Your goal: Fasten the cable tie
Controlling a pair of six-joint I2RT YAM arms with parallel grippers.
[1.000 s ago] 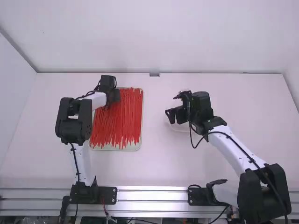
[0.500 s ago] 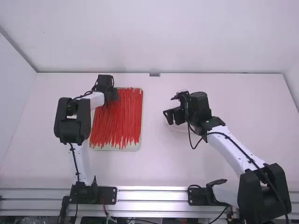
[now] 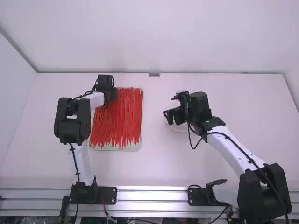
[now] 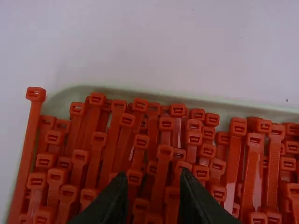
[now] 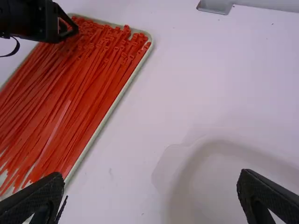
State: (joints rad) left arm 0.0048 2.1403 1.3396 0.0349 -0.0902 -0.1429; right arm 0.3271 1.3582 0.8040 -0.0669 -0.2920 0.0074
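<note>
A heap of red cable ties (image 3: 117,116) lies lengthwise in a pale tray (image 3: 115,148) left of the table's middle. My left gripper (image 3: 111,98) hangs over the tray's far left corner. In the left wrist view it is open (image 4: 152,196), fingertips low over the ties' square heads (image 4: 163,123), with a few ties between the fingers. One tie (image 4: 29,140) lies along the tray's rim (image 4: 140,92). My right gripper (image 3: 172,115) stands wide open (image 5: 152,200) right of the tray, above a clear shallow dish (image 5: 224,172), holding nothing.
A small grey bracket (image 3: 154,74) sits at the table's far edge. The clear dish (image 3: 180,125) rests under the right gripper. In the right wrist view the ties (image 5: 60,93) and the left gripper (image 5: 37,21) show beyond the dish. White walls enclose the table.
The left gripper has shifted slightly left and farther toward the tray's far corner. The right gripper has edged a little left. Nothing was taken hold of.
</note>
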